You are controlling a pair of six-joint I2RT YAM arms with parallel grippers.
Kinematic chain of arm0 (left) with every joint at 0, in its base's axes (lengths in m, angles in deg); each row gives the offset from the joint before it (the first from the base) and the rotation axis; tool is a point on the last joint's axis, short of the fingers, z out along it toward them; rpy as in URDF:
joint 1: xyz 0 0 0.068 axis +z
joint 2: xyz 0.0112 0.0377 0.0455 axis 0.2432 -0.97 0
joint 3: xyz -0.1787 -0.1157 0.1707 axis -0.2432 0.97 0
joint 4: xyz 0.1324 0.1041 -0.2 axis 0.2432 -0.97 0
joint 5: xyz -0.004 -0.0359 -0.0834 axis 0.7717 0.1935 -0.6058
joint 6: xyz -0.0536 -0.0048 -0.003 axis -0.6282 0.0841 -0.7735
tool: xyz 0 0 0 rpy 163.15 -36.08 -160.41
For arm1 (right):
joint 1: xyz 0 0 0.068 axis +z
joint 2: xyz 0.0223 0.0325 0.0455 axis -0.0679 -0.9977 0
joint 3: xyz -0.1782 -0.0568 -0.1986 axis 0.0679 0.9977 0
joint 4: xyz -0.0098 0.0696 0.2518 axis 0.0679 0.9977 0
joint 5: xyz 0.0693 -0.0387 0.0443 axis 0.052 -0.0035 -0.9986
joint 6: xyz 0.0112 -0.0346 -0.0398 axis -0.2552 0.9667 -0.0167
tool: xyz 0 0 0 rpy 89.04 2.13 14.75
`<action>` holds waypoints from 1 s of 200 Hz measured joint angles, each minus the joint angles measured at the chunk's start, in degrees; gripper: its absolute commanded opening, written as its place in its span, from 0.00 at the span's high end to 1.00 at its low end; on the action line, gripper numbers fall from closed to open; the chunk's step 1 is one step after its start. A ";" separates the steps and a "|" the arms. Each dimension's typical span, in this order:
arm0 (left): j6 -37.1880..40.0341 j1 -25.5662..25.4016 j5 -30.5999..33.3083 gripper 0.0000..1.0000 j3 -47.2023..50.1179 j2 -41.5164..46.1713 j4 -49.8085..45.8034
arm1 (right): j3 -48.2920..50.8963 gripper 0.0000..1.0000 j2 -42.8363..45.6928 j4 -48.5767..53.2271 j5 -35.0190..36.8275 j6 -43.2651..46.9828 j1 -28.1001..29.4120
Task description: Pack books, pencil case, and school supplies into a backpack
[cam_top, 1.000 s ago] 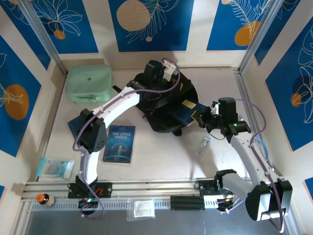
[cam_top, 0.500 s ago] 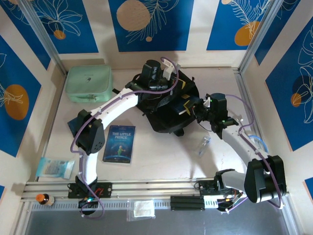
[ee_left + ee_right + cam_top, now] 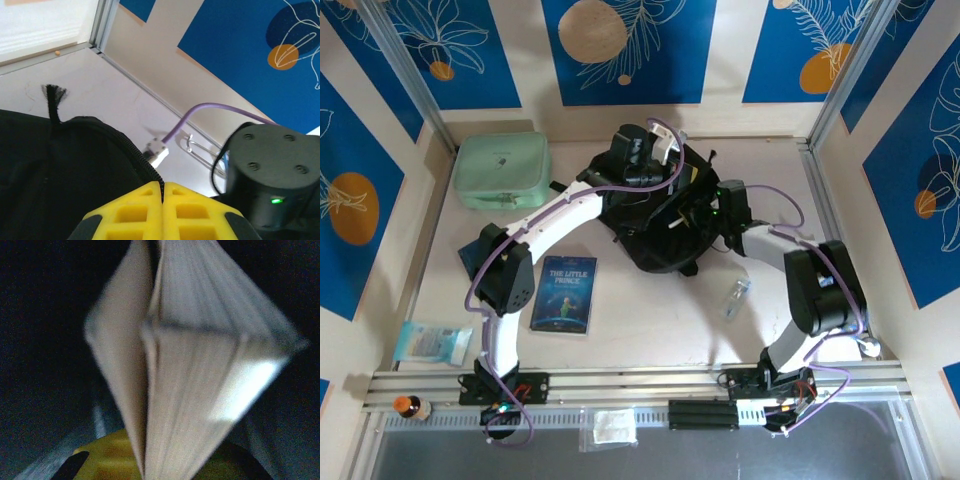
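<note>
Backpack (image 3: pixel 655 255) rim sits pinched in left jaws; right jaws clamp book (image 3: pixel 200 390) inside, fabric crowding it.

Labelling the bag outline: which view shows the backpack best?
Top external: nearly the whole backpack lies in frame, outline readable. Left wrist catches black fabric and the zipper edge beside the shut left fingers. Right wrist gives blurred dark around the book held there.
</note>
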 measured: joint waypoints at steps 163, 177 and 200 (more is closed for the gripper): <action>-0.66 1.29 1.64 1.00 -0.11 -2.51 -1.14 | -14.69 0.54 -8.68 20.48 1.18 -1.29 0.46; -0.87 1.29 1.40 1.00 -0.17 -3.13 -1.07 | -15.30 0.54 -8.68 22.91 1.31 -1.25 0.55; -1.01 1.29 0.96 1.00 -0.22 -3.78 -0.98 | -16.17 0.55 -8.72 25.83 1.62 -1.22 0.66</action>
